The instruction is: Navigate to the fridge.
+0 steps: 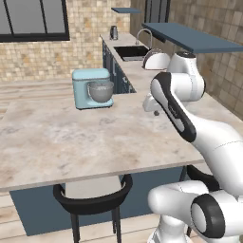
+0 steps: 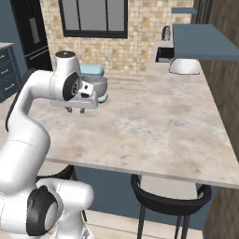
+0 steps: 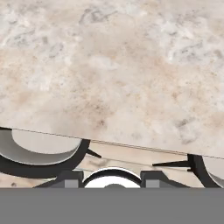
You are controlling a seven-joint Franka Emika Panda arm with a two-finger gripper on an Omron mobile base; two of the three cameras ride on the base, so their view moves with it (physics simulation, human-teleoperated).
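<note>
Blocking: marble counter [image 2: 154,126] | stand mixer [image 1: 92,88] | fridge [image 2: 31,32] far left

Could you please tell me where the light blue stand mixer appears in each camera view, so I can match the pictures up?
Left base view: the stand mixer stands upper left of centre on the marble counter.
Right base view: the mixer sits upper left of centre, partly behind the gripper.
Hand view: not in it.
Shared landmark: the dark-framed window.
</note>
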